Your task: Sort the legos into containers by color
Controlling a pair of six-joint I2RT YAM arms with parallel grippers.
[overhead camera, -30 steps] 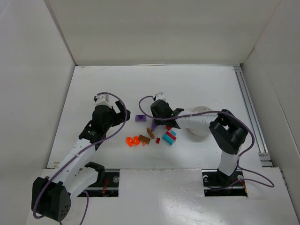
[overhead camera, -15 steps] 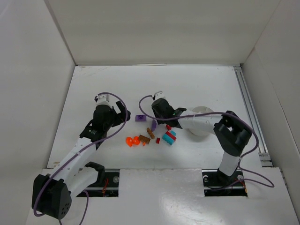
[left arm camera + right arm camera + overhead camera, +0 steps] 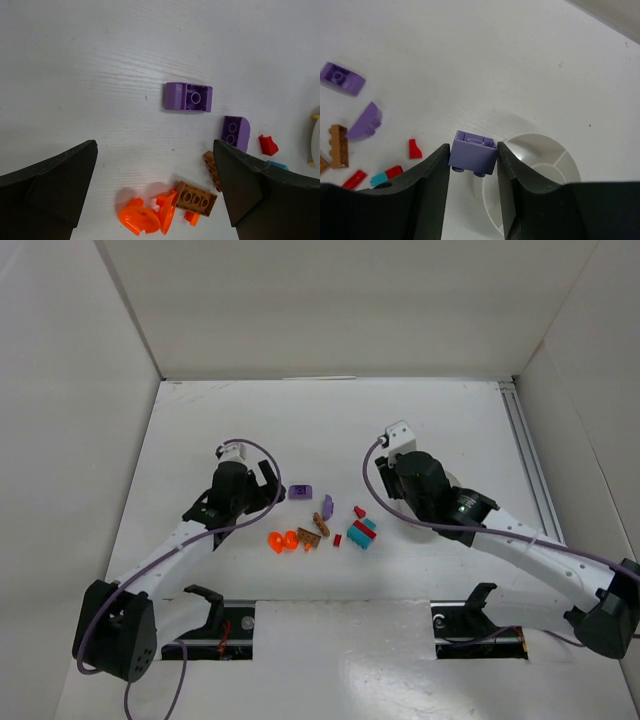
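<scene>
My right gripper (image 3: 472, 150) is pinching a purple brick (image 3: 473, 157) at frame centre, over the white bowl (image 3: 540, 150) (lower right); my left gripper (image 3: 155, 146) is gaping wide above loose pieces (image 3: 196, 198).

Wide-spread jaws frame purple, orange, brown legos (image 3: 196, 198).

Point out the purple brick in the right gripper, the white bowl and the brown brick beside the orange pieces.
held purple brick (image 3: 473, 152), right wrist view, near face.
white bowl (image 3: 540, 145), right wrist view, bare compartment.
brown brick (image 3: 196, 198), left wrist view, middle.
</scene>
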